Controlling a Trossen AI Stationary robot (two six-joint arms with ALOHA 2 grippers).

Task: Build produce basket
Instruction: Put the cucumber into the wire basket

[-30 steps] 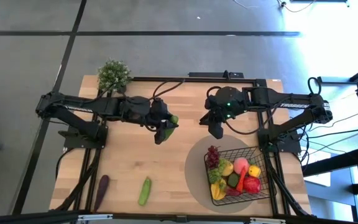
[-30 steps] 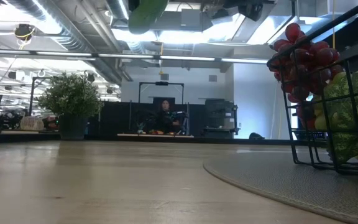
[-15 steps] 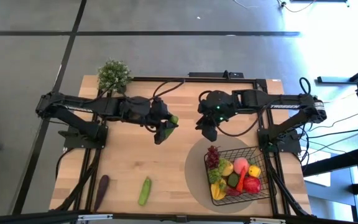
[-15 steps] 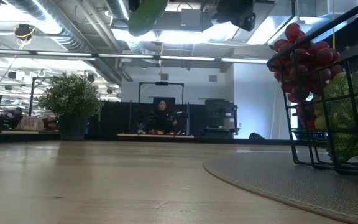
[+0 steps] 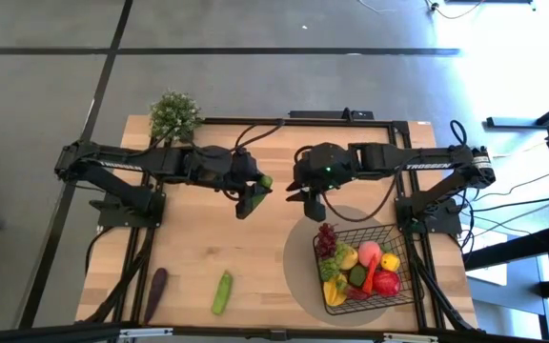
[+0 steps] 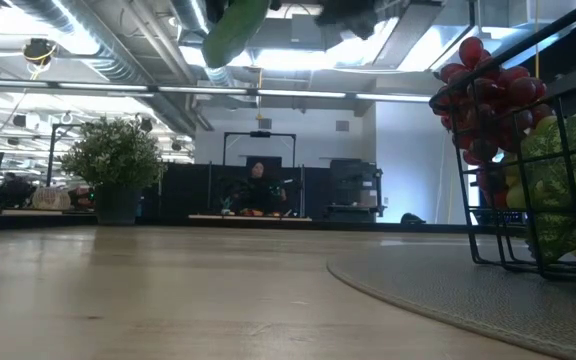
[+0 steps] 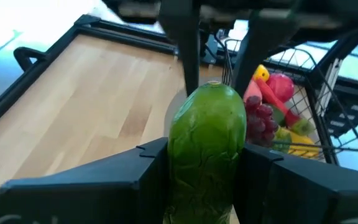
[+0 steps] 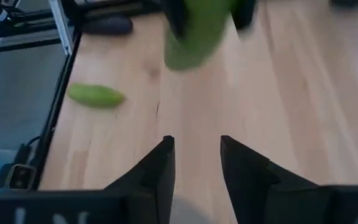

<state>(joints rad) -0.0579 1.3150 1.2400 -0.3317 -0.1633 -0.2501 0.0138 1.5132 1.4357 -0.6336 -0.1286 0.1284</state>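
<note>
Above the middle of the table (image 5: 189, 257), the left gripper (image 5: 252, 195) is holding a long green vegetable (image 7: 207, 146) clamped between its fingers (image 7: 151, 168), raised clear of the wood. Facing it from close by, the right gripper (image 5: 305, 189) is hanging with its fingers (image 8: 160, 168) parted and nothing between them. Near the table's right front corner, the basket (image 5: 398, 291) is sitting on a round grey mat (image 5: 298, 257), filled with dark red grapes (image 5: 327, 238) and other produce. Along the front edge, a cucumber (image 5: 222, 292) and an eggplant (image 5: 156, 289) are lying loose on the wood
</note>
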